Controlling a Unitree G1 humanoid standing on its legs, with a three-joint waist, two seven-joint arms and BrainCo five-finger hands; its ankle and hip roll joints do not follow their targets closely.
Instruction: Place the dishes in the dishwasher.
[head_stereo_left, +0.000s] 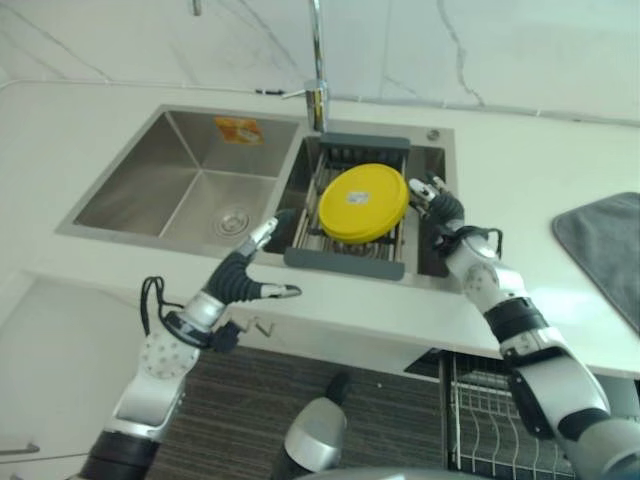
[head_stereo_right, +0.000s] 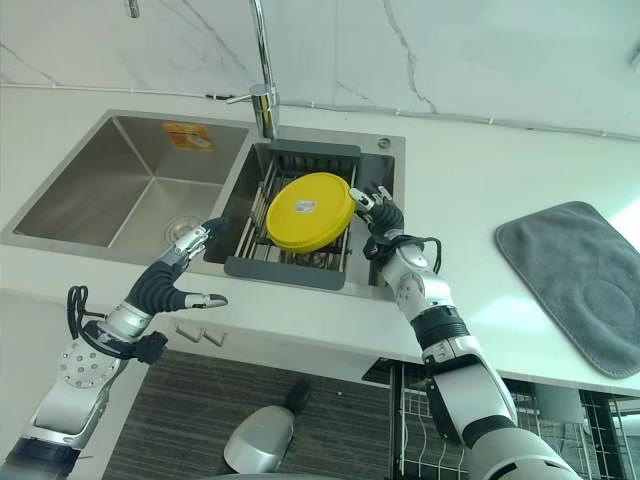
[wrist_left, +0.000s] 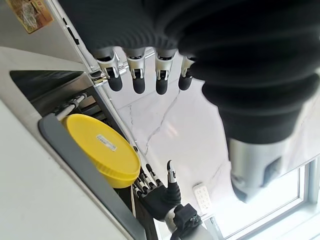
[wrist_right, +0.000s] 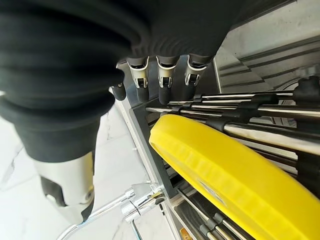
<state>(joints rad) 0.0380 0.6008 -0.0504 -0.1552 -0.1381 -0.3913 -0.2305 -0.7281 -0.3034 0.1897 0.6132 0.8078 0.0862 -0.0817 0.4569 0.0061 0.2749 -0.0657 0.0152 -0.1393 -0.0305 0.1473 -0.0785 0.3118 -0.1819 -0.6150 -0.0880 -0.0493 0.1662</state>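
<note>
round yellow plate (head_stereo_left: 362, 203), small white label

White desk (head_stereo_right: 480, 170) with a double steel sink (head_stereo_right: 120, 190) set in. Grey mat (head_stereo_right: 575, 275) lies flat at far right, well apart from sink.

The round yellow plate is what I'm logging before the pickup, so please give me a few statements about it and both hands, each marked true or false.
1. The round yellow plate leans in the grey dish rack over the right sink basin. True.
2. The right hand is beside the plate's right edge. True.
3. The left hand grips the plate. False: it hovers open, left of the rack.
4. The grey mat lies in the left basin. False: it lies on the counter, right of the sink.
</note>
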